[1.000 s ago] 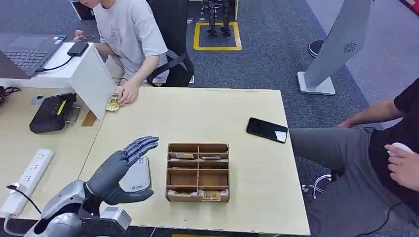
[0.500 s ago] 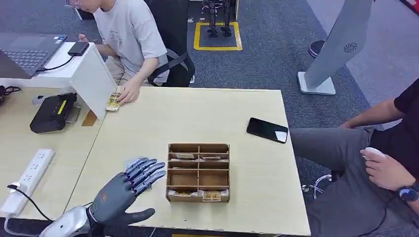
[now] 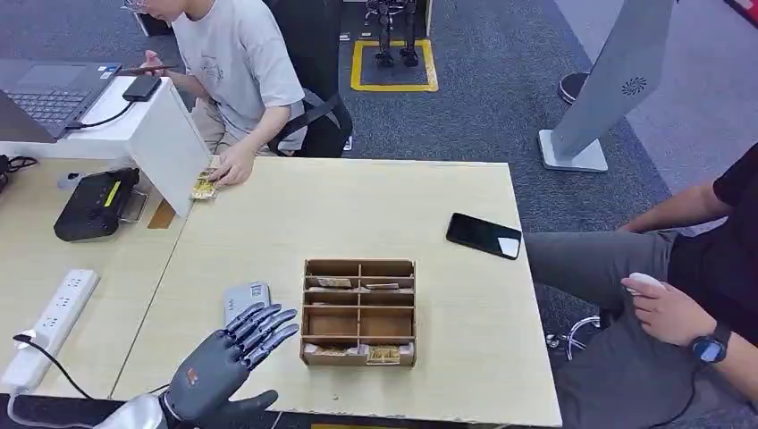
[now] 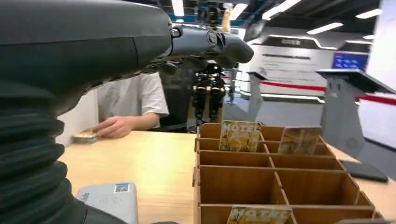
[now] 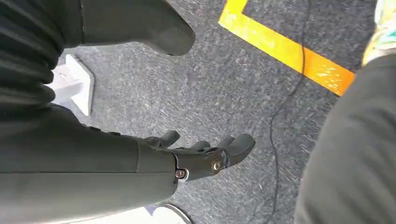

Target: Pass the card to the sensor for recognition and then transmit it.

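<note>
The left hand (image 3: 219,366) is held with fingers spread and empty (beside the wooden card box (image 3: 358,312), near the sensor (image 3: 246,298)), while the right hand (image 5: 187,158) is seen open over the floor.

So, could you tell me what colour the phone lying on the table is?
Black phone, clearest in the head view.

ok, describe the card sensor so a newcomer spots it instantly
On the light wooden table, find the compartmented wooden card box near the front edge. The sensor lies flat just to its left, by the left hand. It's a slim grey-white pad bearing a small QR sticker, unlike the black phone far right.
</note>
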